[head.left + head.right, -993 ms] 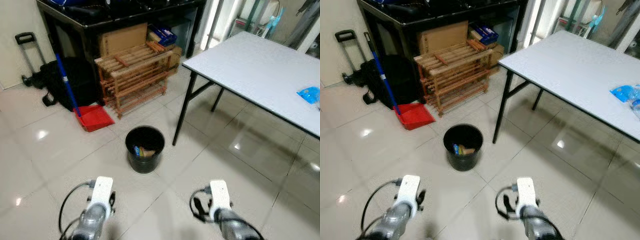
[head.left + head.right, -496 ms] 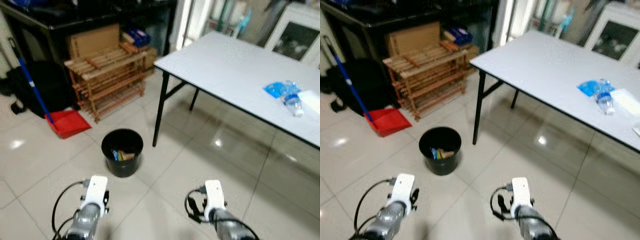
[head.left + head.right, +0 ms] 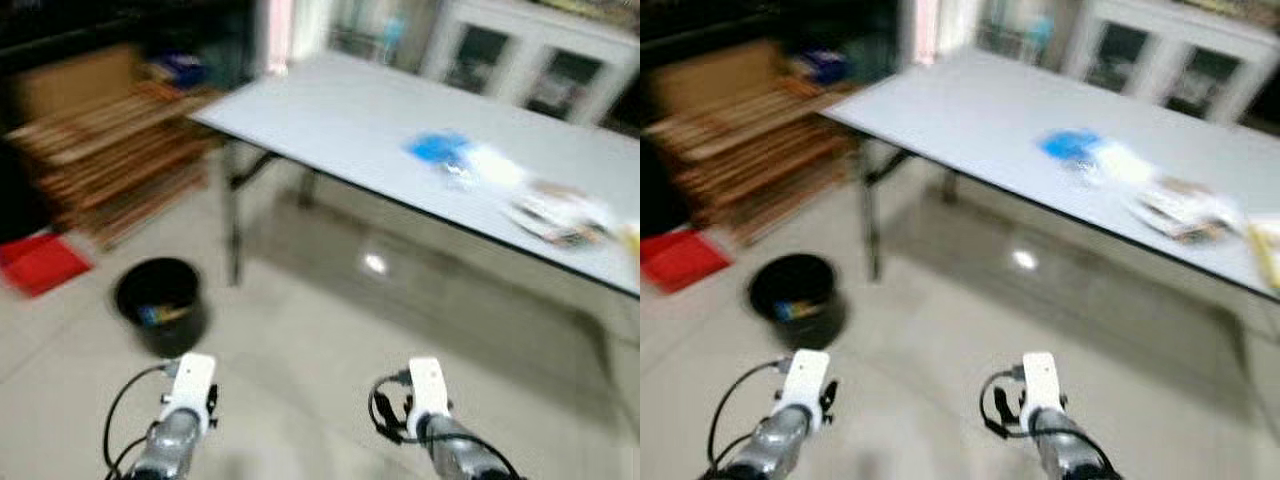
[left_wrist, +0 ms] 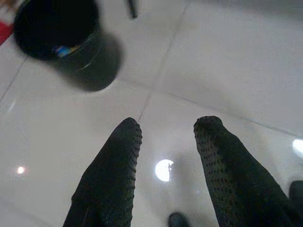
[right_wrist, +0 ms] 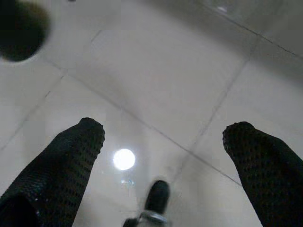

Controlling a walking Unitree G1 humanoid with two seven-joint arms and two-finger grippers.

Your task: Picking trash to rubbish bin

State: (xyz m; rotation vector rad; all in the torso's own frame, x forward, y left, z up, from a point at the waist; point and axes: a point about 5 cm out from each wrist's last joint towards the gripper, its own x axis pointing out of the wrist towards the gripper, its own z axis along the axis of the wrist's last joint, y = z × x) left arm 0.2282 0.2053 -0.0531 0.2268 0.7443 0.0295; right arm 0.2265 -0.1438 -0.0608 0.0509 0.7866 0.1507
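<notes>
Blurred head views, no legible writing: black bin (image 3: 157, 303) on floor ahead-left of left gripper (image 4: 165, 130), trash (image 3: 480, 175) on table (image 3: 330, 110), right gripper (image 5: 163, 132); both grippers parted, empty.

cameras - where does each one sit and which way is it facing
Left eye view: on the head, looking forward and down at the white table and black bin; both arms low in the picture.
Right eye view: the head's other eye, the same blurred scene, trash on the table.
Left wrist view: on the left wrist, looking along the open left hand at the floor tiles and bin.
Right wrist view: on the right wrist, looking along the open right hand at the floor.
Shared: both wrist views and both eye views show the bin.
</notes>
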